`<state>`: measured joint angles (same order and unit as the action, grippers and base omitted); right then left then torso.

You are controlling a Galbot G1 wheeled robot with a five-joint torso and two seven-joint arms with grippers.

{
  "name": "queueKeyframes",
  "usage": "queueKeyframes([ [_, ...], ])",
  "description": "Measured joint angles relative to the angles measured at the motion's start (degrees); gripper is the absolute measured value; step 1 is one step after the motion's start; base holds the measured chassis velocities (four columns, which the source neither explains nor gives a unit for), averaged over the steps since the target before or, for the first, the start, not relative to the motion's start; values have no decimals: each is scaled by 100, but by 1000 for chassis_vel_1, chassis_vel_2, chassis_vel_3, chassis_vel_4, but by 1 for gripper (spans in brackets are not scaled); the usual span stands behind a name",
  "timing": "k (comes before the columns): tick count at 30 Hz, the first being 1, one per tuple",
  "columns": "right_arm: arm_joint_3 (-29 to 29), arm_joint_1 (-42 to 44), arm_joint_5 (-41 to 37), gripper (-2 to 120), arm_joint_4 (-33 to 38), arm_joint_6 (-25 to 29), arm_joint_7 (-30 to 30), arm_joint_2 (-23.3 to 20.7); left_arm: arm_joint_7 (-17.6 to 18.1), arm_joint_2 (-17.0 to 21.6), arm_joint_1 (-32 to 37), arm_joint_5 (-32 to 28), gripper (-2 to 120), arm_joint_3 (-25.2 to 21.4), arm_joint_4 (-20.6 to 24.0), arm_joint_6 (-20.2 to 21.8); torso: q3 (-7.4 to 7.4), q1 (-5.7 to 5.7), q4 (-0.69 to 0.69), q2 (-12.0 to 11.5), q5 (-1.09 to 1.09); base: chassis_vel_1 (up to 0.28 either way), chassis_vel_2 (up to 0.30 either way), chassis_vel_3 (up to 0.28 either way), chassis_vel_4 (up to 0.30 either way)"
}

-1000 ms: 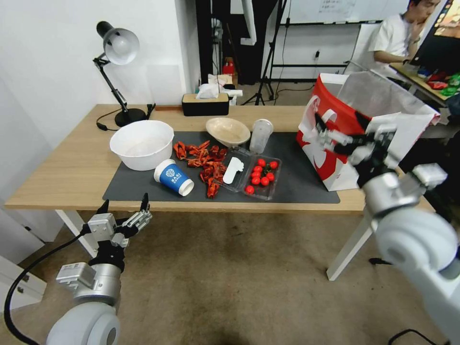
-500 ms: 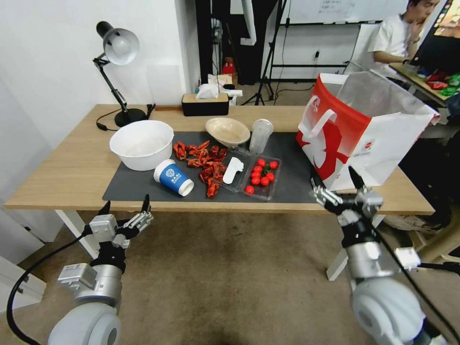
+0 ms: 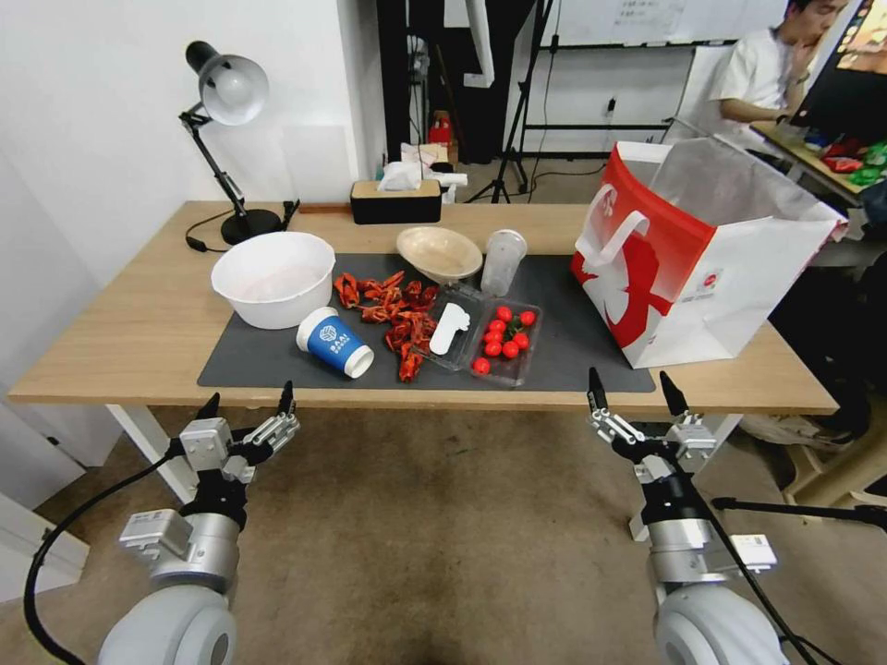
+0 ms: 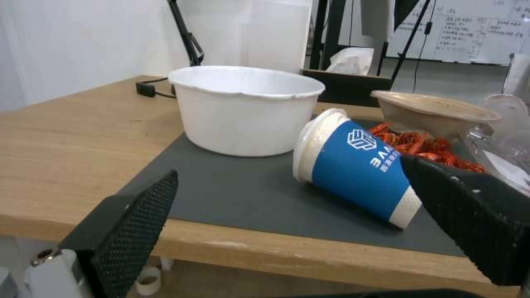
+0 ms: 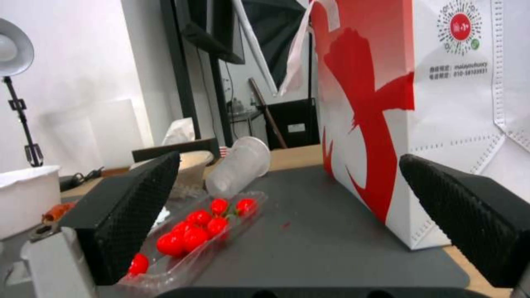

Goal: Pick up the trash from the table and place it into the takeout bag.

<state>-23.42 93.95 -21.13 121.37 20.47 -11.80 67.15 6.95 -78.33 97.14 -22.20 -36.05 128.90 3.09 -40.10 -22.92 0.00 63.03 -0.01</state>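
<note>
Head view: both grippers, left gripper (image 3: 248, 406) and right gripper (image 3: 637, 395), hang wide open and empty below the table's (image 3: 139, 323) near edge; the bag (image 3: 684, 268) stands far right.

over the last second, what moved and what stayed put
The right gripper came away from the takeout bag, dropping down and back toward the robot; it now hangs open and empty below the table edge. The left gripper barely shifted, open below the near edge. The blue paper cup, white bowl and tomato tray stayed put.
</note>
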Motion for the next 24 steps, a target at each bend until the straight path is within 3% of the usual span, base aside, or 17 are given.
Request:
queueKeyframes([
  [13, 14, 201, 94, 100, 102, -133, -183, 81, -2, -38, -47, -10, 100, 18, -52, 9, 0, 0, 0, 0, 0, 0, 0, 0, 0],
  [24, 217, 193, 236, 100, 402, -638, -408, 80, 5, -114, -56, 48, 100, 18, -75, 9, 0, 1, 0, 0, 0, 0, 0, 0, 0],
])
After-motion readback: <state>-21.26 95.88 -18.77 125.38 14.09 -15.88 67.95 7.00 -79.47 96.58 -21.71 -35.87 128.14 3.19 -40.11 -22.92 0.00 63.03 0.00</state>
